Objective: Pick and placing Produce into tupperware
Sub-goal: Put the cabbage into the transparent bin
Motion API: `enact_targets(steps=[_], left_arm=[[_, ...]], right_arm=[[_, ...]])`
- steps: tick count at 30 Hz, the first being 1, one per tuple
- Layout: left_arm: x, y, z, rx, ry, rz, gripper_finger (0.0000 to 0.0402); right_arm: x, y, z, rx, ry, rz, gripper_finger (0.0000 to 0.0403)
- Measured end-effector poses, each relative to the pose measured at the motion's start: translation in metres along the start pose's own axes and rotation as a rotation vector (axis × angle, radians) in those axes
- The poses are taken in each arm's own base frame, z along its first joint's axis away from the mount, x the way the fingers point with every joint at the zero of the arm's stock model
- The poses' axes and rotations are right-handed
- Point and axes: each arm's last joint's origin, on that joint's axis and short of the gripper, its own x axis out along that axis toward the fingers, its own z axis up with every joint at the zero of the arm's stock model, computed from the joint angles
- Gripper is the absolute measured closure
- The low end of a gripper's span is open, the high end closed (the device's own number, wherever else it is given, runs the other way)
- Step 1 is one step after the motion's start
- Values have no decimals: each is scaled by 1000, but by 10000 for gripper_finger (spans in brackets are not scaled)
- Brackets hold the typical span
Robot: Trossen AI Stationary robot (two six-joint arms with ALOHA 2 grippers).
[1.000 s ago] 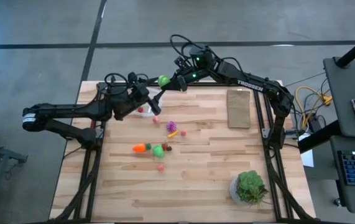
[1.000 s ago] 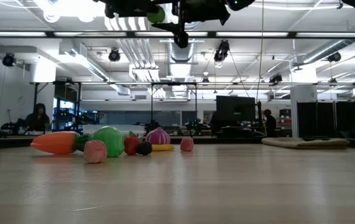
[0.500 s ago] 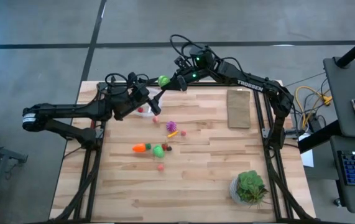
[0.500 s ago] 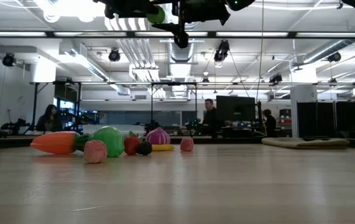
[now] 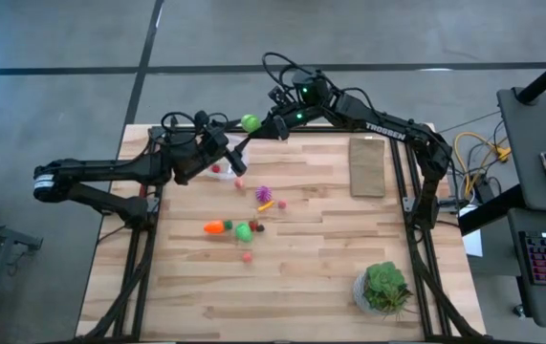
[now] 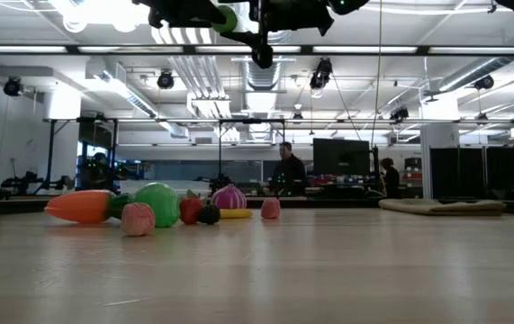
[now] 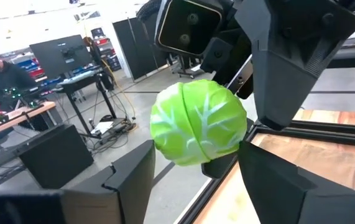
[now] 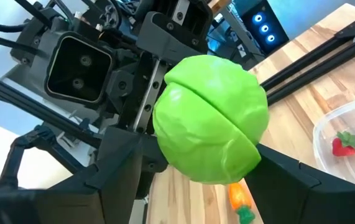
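A green cabbage ball (image 5: 251, 122) hangs in the air over the table's far edge, and my right gripper (image 5: 260, 127) is shut on it. My left gripper (image 5: 239, 139) faces it from the left. Its two fingers (image 7: 133, 177) stand close on either side of the ball (image 7: 199, 121). The clear tupperware (image 5: 227, 164) sits below the left gripper with a red piece (image 8: 345, 144) inside. More produce lies mid-table: an orange carrot (image 5: 214, 227), a green ball (image 5: 243, 230), a purple cluster (image 5: 263, 193) and small red pieces. My right gripper pinches the cabbage ball between its two fingers, on opposite sides of its lower half (image 8: 252, 155). The fingers come about level from the table's right side. The ball is lifted clear of the table. My left gripper is open around the ball; I cannot tell whether its fingers touch it.
A flat tan cloth (image 5: 368, 165) lies at the far right. A leafy plant in a white pot (image 5: 382, 290) stands at the near right. Bare wood lies along the near edge and left side. People move about in the room behind.
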Motion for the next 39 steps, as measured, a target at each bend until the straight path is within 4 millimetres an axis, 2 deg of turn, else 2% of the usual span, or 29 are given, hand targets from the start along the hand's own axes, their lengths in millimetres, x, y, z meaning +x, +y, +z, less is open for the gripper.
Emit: enact_targets(steps=[4, 16, 20, 23, 25, 29, 31, 35, 39], left_arm=[[1, -1, 0, -2, -3, -5, 209], [4, -4, -3, 5, 7, -19, 209], [11, -10, -9, 24, 34, -25, 209], [13, -13, -15, 60, 77, -23, 209], [11, -13, -21, 85, 138, -38, 209], [4, -14, -32, 75, 241, -76, 209], [3, -15, -34, 74, 265, -102, 209], [3, -16, -35, 70, 265, -127, 209], [2, -15, -34, 48, 263, -128, 209]], right_arm=[[0, 0, 0, 2, 0, 0, 147], [0, 0, 0, 0, -1, -4, 149], [0, -1, 0, -11, 0, -10, 174], [-4, -4, -7, 16, 65, -44, 196], [-12, -7, -21, 41, 178, -136, 201], [-40, -15, -67, 6, 587, -605, 195], [-47, -20, -88, -22, 781, -786, 187], [-58, -27, -116, -13, 951, -963, 167], [-69, -45, -151, 136, 1011, -1039, 148]])
